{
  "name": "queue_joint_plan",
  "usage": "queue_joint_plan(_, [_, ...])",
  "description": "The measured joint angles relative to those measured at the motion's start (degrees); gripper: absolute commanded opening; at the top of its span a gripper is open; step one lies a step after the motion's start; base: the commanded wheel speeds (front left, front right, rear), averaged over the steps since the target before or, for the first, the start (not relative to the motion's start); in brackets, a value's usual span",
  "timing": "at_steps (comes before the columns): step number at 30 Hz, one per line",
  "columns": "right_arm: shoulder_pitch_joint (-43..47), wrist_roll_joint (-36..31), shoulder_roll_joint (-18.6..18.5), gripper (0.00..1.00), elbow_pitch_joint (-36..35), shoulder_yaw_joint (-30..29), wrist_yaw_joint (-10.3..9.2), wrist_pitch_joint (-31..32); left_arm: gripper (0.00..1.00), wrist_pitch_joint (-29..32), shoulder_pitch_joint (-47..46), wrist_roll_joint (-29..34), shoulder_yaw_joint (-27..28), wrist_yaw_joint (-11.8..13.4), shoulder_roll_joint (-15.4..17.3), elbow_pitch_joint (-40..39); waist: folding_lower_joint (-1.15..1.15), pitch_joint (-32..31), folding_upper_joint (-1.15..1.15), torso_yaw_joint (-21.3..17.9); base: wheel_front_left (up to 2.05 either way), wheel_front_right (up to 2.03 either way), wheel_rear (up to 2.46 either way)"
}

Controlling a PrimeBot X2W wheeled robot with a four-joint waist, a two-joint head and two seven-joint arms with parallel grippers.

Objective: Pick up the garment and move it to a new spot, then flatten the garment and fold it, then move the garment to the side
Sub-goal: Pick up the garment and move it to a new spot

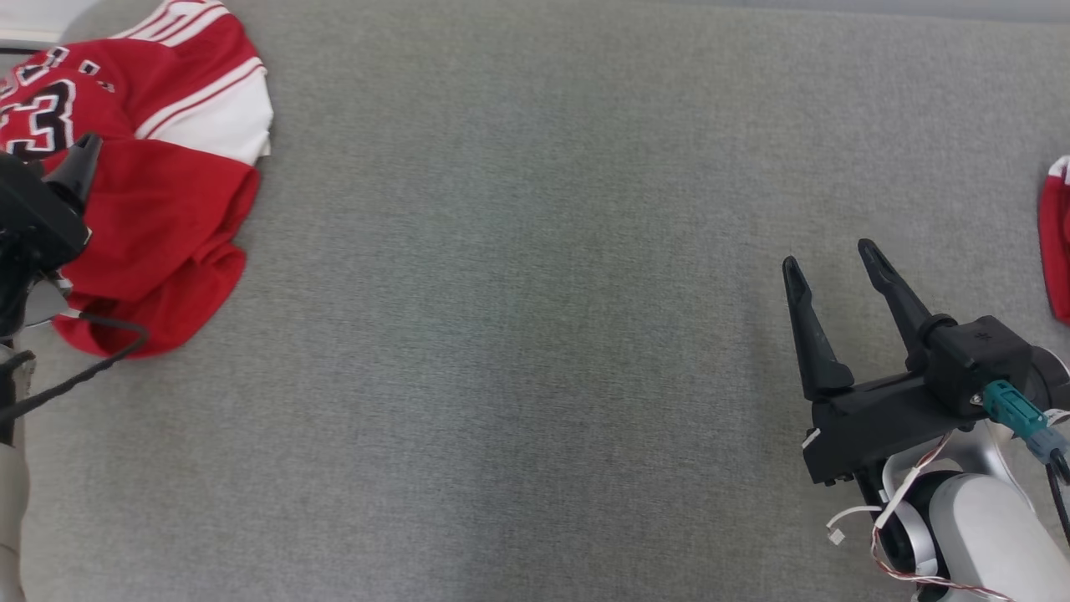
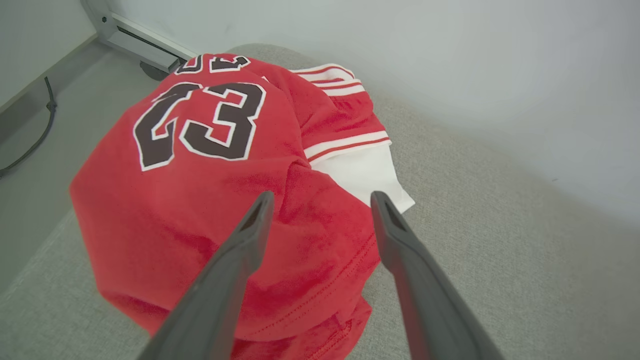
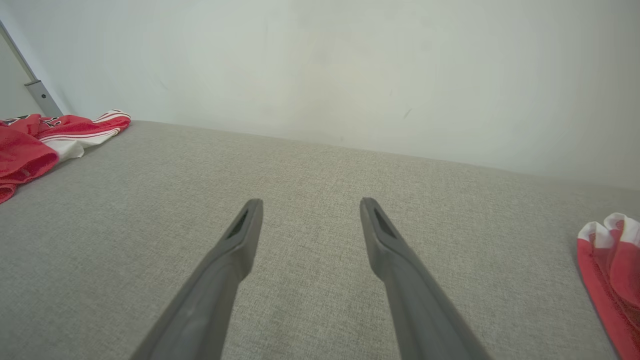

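- the garment (image 2: 200, 200), a red jersey with white-striped trim and a dark "23", lies bunched at the far left end of the grey padded surface (image 1: 535, 376); it seems to droop a little over that end
- the left gripper (image 2: 320, 200) hangs over the jersey's near fold, fingers spread wide with nothing between them; whether the tips touch the cloth i cannot tell
- the right gripper (image 1: 827, 254) is likewise spread wide and empty, over bare surface, well apart from the jersey
- the step in hand looks to be the pick-up; to do it well, i would set the left fingers astride a raised fold rather than a flat patch, close on a layer or two only, and lift straight up before carrying it toward the bare middle; too deep a grab would likely keep it bunched and make flattening harder
- count: two grippers; one numbered jersey; one other red-and-white cloth (image 1: 1057, 242) at the right edge; one grey surface
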Motion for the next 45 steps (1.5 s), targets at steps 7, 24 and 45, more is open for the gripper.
queue_joint_plan(7, [0.00, -0.27, -1.08, 1.00, -1.03, -0.77, 0.00, 0.52, 1.00, 2.79, -0.87, 1.00, -2.04, 0.00, 0.30, 4.32, 0.00, 2.19, 0.00, -1.58, 0.00, 0.00, 0.00])
queue_joint_plan(24, [-0.92, -1.35, -2.42, 1.00, -3.65, -1.53, -0.14, 2.52, 0.00, 9.04, -3.78, 3.83, -7.65, -0.07, 0.34, 10.76, -0.01, 7.09, -0.01, -1.34, 0.00, 0.00, 0.00])
queue_joint_plan(45, [-0.65, 1.43, 2.27, 1.00, 4.09, -1.74, -0.57, -1.65, 0.00, 3.27, 0.61, -7.26, -24.09, -0.07, -5.20, -8.89, -0.01, -0.15, -0.01, -5.78, 0.00, 0.00, 0.00])
